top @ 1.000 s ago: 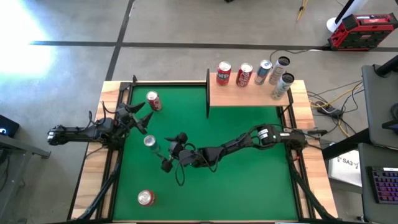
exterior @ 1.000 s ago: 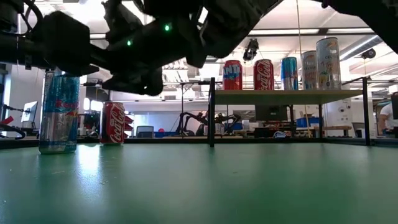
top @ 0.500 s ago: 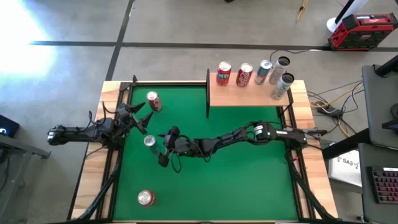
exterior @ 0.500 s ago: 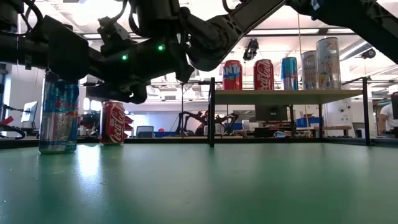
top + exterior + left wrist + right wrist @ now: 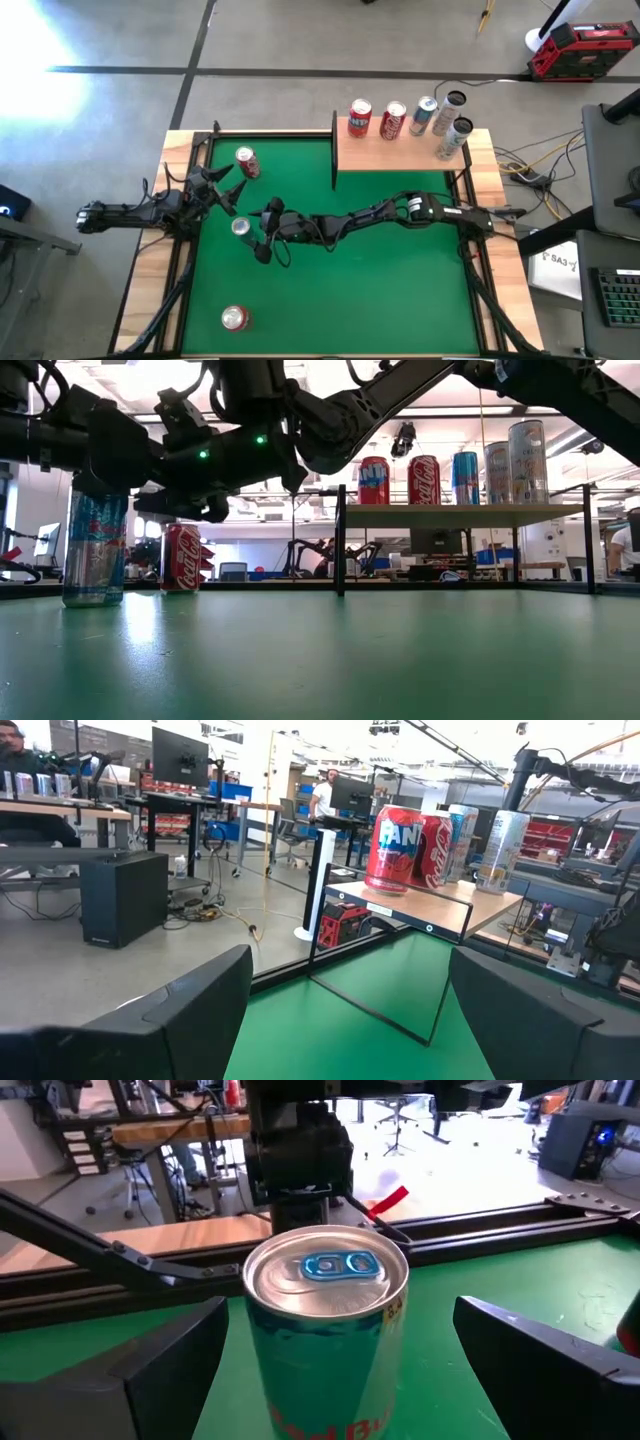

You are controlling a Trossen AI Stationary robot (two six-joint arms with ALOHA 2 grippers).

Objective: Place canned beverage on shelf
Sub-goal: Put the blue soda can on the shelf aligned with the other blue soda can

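A tall teal can (image 5: 325,1335) stands upright on the green felt at mid-left (image 5: 240,228); it also shows in the low view (image 5: 95,550). My right gripper (image 5: 260,232) is open. Its two fingers (image 5: 160,1365) stand on either side of the can, level with its upper part, with gaps on both sides. My left gripper (image 5: 225,186) is open and empty at the table's left edge. The shelf (image 5: 395,155), a light-wood board on black posts at the far right, carries several upright cans (image 5: 423,480).
A red can (image 5: 246,162) stands at the far left, close to my left gripper. Another red can (image 5: 234,318) stands near the front edge. My right arm (image 5: 380,215) stretches across the middle of the felt. A black post (image 5: 340,540) marks the shelf's left corner.
My right gripper has gone toward the table's left and a little toward its far edge, up to the tall teal can, so that its open fingers now stand on either side of the can. The can has stayed in place.
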